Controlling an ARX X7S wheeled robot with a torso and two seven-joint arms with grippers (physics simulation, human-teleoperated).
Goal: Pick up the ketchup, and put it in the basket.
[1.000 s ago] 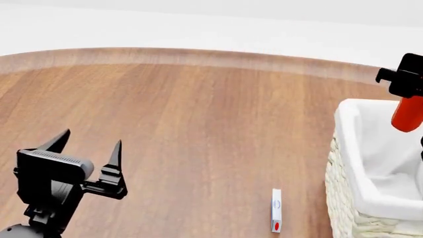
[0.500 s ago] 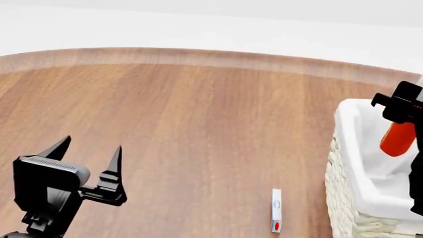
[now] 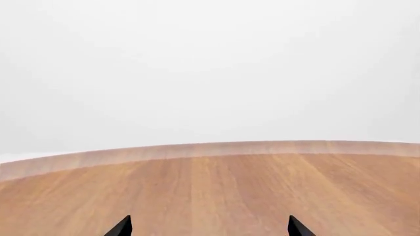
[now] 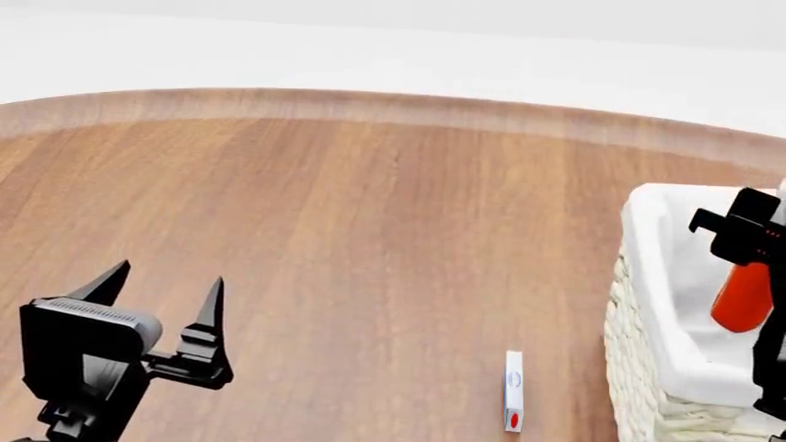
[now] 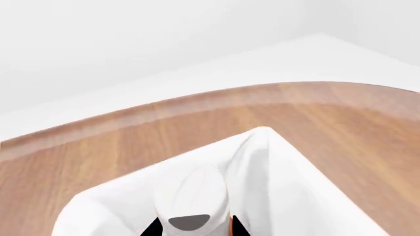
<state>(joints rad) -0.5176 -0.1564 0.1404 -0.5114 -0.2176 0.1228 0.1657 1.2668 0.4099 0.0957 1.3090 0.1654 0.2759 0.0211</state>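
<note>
Hanging over the basket [image 4: 657, 304], the right end effector [image 4: 746, 241] is clamped on the ketchup [image 4: 742, 296], whose orange-red body points down into the white cloth liner. The bottle sits within the basket's outline in the head view, below the level of the far rim, so it looks well placed for a drop; whether its bottom end touches the liner cannot be told. The right wrist view looks along the bottle, white cap [image 5: 192, 196] nearest the camera, with the liner spread behind it and one basket corner beyond. That fits a grip high on the bottle, near the cap, which leaves the body free to go into the basket first.

The basket stands at the right edge of the desk [image 4: 368, 230], and only its left wall and part of its interior show. A small white box [image 4: 514, 390] with a red mark lies flat on the wood just left of the wicker wall, clear of the bottle and playing no part here.

The left end effector [image 4: 166, 290] is held low over the near left of the desk, fingers spread wide and gripping nothing; its wrist view shows only two fingertips [image 3: 121, 227] against bare wood. It appears parked out of the way so the right arm can work alone.

The task looks nearly done: what remains, in my judgement, is to release the bottle and lift clear without catching the liner.
</note>
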